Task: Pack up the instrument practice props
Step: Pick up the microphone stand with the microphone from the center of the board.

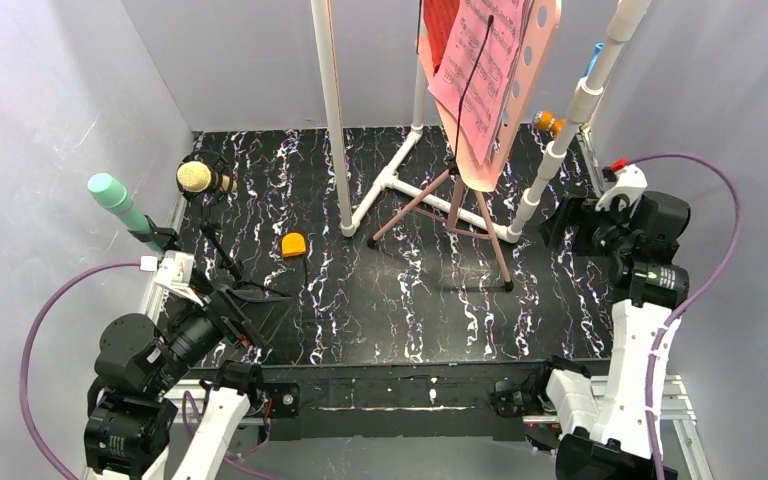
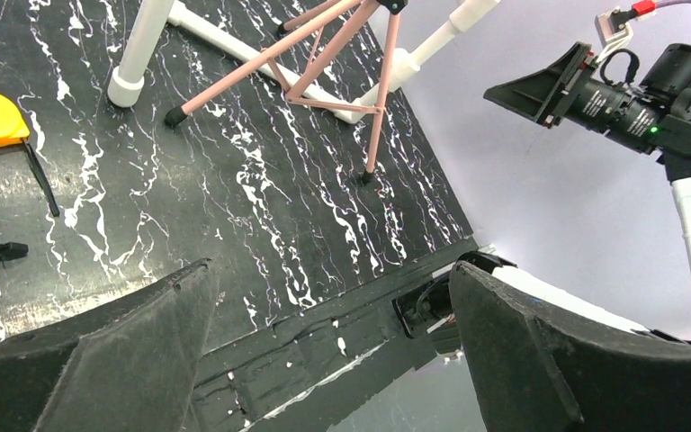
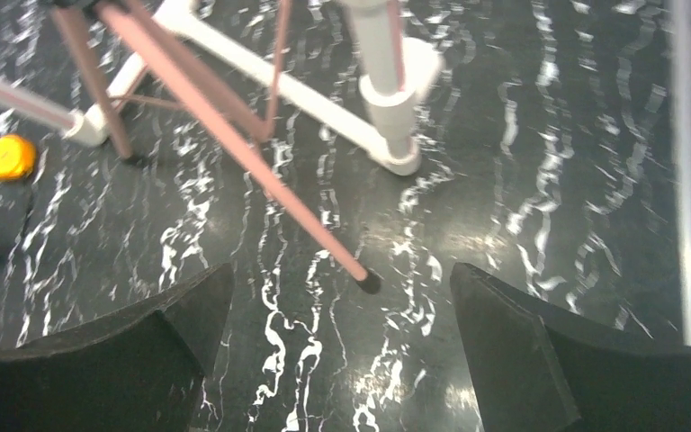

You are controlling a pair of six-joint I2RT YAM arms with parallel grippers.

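Open wide, empty: left pincer (image 2: pixel 333 297), right pincer (image 3: pixel 342 297). At back of worktop (image 1: pixel 360 300), pink stand (image 1: pixel 538 60) upright, sheet music (image 1: pixel 480 70) on it. Right arm nearer; stand's foot just ahead of right pincer. Near left pincer, green microphone (image 1: pixel 112 195).

No words or numbers can be read. The pink sheet music (image 1: pixel 482 70) has lines of printed notes, too small to read.

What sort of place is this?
Probably a robot test cell dressed as a music practice corner: two robot arms at a marbled table, a pink music stand with sheet music, a mint-green microphone.
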